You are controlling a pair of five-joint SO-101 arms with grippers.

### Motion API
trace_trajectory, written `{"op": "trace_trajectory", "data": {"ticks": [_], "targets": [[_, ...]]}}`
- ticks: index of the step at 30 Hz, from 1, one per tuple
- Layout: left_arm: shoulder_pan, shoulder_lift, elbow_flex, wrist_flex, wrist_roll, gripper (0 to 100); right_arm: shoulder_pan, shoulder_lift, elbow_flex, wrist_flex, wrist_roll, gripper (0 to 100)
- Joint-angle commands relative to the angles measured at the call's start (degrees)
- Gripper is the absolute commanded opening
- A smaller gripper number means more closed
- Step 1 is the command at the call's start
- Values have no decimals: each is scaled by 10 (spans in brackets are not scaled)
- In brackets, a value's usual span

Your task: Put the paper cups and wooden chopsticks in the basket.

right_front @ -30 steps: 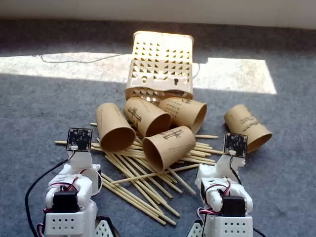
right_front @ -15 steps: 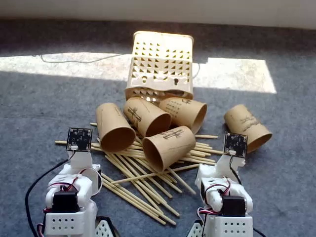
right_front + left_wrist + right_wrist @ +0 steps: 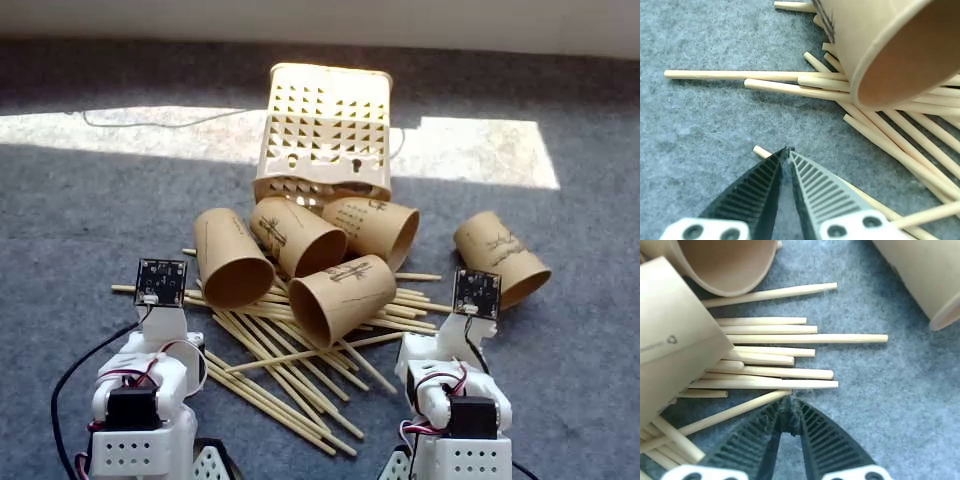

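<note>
My left tool (image 3: 787, 151) is closed, tips together and empty, over the grey bench (image 3: 700, 130). My right tool (image 3: 789, 407) is likewise closed and empty, at the edge of the scattered chopsticks (image 3: 290, 385). The paper cups (image 3: 342, 295) lie on their sides, four clustered over the chopsticks and one apart. The basket (image 3: 325, 130) sits just beyond the cluster.
</note>
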Motion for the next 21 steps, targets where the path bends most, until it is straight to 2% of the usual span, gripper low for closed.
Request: {"op": "trace_trajectory", "data": {"ticks": [1, 3, 7, 13, 21], "targets": [[8, -7, 10, 1, 3, 7, 8, -7, 40, 0, -5, 8], [8, -7, 10, 1, 3, 7, 25, -7, 3, 0, -4, 8], [8, -7, 10, 1, 3, 7, 102, -7, -60, -1, 4, 13], [8, -7, 10, 1, 3, 7, 102, -7, -149, -2, 207, 13], [8, -7, 10, 1, 3, 7, 95, -4, -262, -9, 215, 16]]}}
